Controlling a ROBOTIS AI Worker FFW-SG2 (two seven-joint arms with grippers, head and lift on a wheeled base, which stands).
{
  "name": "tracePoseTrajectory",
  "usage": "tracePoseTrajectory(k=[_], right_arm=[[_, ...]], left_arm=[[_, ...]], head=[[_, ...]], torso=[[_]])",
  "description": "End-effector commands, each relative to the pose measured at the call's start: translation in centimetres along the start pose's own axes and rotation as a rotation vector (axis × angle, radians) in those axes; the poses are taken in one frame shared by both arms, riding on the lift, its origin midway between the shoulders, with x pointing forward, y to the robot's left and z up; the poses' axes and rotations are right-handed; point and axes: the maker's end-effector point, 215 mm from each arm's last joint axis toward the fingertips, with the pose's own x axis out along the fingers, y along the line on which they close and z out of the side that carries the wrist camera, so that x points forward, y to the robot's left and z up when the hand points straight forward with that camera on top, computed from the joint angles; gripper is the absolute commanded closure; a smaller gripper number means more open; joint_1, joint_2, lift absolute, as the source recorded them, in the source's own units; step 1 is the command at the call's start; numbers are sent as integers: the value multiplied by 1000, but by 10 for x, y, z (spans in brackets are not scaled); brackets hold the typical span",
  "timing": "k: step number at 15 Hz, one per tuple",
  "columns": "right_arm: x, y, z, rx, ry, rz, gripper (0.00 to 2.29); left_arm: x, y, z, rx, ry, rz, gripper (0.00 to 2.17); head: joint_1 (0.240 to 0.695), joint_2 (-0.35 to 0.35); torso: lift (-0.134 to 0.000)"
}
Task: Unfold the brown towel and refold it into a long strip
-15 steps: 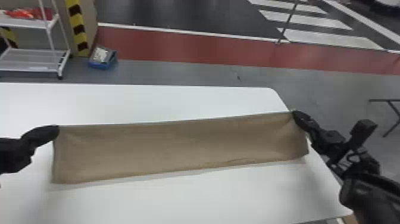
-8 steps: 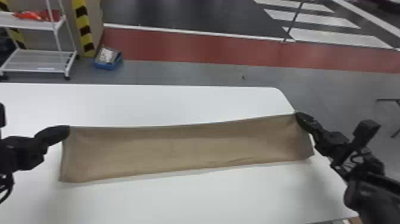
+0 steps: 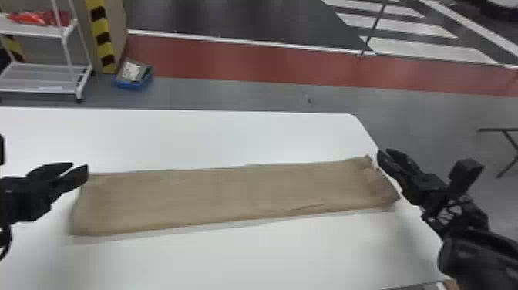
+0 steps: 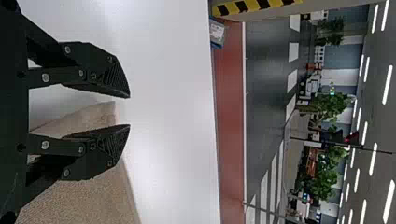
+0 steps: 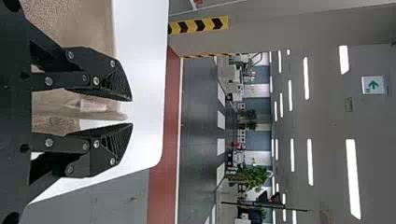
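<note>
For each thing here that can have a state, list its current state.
Brown towel: laid out on the table as a long strip, slightly creased along its near edge.
Left gripper: open, at the towel's far left corner.
Right gripper: open, beside the towel's right end.
White table: upright, bearing the towel.

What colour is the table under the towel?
The table is white; the head view shows it best.

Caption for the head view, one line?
Brown towel laid as a long strip, open grippers at its far corners.
</note>
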Motion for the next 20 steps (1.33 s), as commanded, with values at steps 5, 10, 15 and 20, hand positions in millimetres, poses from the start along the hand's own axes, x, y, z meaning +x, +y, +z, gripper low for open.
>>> tracePoseTrajectory(k=[5, 10, 15, 20], right_arm=[[-22, -13, 17, -17, -57, -32, 46], [-48, -25, 23, -17, -83, -58, 46], [-52, -28, 20, -14, -80, -63, 46], [-46, -26, 24, -16, -86, -58, 46]], left_arm=[[-21, 22, 13, -39, -63, 35, 36], [-31, 23, -7, -135, -28, -1, 272], [-29, -4, -69, -120, 181, -37, 461], [-30, -12, -68, -122, 184, -54, 461]], head=[[695, -226], [695, -235], [695, -261], [695, -282]], torso=[[-123], [-123], [-123], [-123]])
